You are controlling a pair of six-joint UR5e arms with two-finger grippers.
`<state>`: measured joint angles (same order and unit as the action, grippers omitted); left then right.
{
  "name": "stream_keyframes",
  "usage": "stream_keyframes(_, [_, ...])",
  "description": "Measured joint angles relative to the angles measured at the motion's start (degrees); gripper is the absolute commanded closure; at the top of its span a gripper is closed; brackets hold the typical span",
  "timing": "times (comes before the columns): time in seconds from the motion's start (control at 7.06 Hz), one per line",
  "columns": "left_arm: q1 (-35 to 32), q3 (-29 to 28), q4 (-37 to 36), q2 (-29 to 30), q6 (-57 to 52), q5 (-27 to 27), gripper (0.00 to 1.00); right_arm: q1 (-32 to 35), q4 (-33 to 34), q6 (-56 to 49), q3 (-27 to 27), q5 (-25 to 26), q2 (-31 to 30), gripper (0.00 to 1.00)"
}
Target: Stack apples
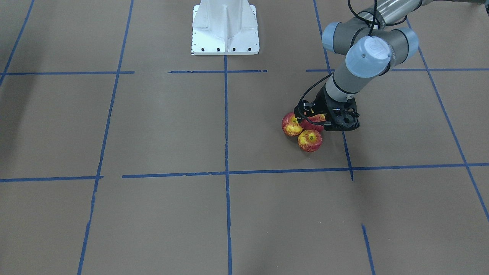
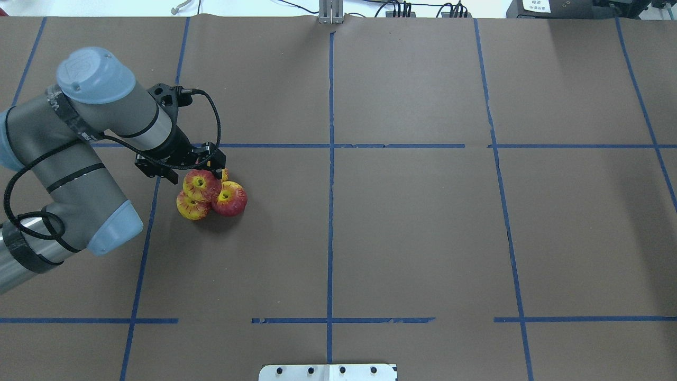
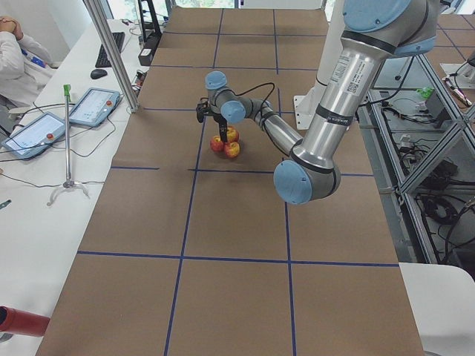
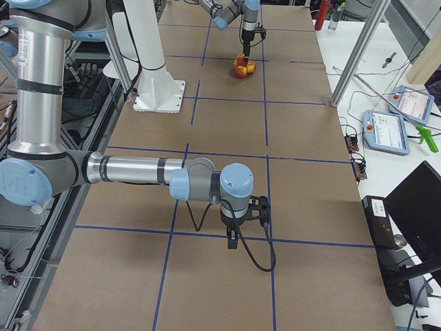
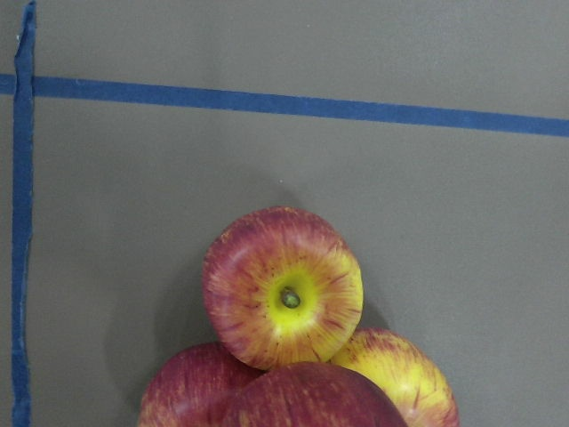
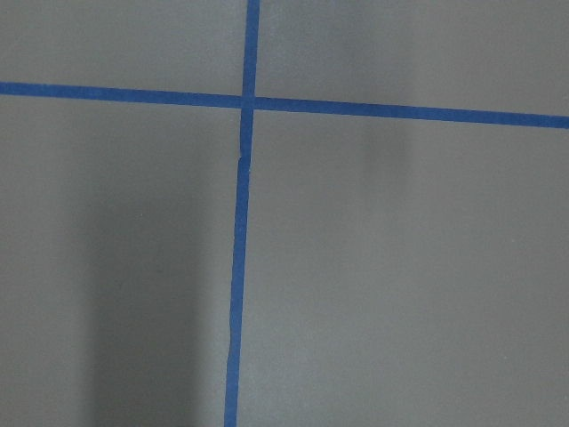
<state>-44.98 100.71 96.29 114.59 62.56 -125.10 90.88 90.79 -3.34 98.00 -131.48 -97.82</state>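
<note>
Four red-and-yellow apples sit in one cluster on the brown paper. Three lie on the table: one (image 1: 291,125) (image 2: 191,207), one (image 1: 310,140) (image 2: 229,199), and one (image 2: 225,173) mostly hidden behind the gripper. The fourth apple (image 1: 313,120) (image 2: 200,184) rests on top of them, dimple up. My left gripper (image 1: 314,118) (image 2: 197,174) stands over it with a finger on either side, open. In the left wrist view this top apple (image 5: 307,400) fills the bottom edge. My right gripper (image 4: 236,238) hangs over bare table far away; I cannot tell its state.
Blue tape lines (image 2: 330,159) divide the brown paper into squares. The white robot base plate (image 1: 225,28) stands at the middle of the robot's side. Tablets (image 4: 386,131) and a metal post (image 4: 358,55) stand beyond the far table edge.
</note>
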Motion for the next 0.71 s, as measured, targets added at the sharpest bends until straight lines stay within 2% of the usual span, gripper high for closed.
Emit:
stream_keyframes(0.28, [-6.5, 6.8, -6.4, -0.6, -1.7, -0.5, 0.0, 0.0, 0.0, 0.0, 0.0, 0.0, 0.0, 0.0])
stream_keyframes(0.42, [-10.5, 8.7, -8.1, -1.5, -6.0, -1.4, 0.0, 0.0, 0.0, 0.0, 0.0, 0.0, 0.0, 0.0])
stream_keyframes(0.71, [-17.8, 8.3, -9.6, -7.6, -22.2, -3.1, 0.0, 0.0, 0.0, 0.0, 0.0, 0.0, 0.0, 0.0])
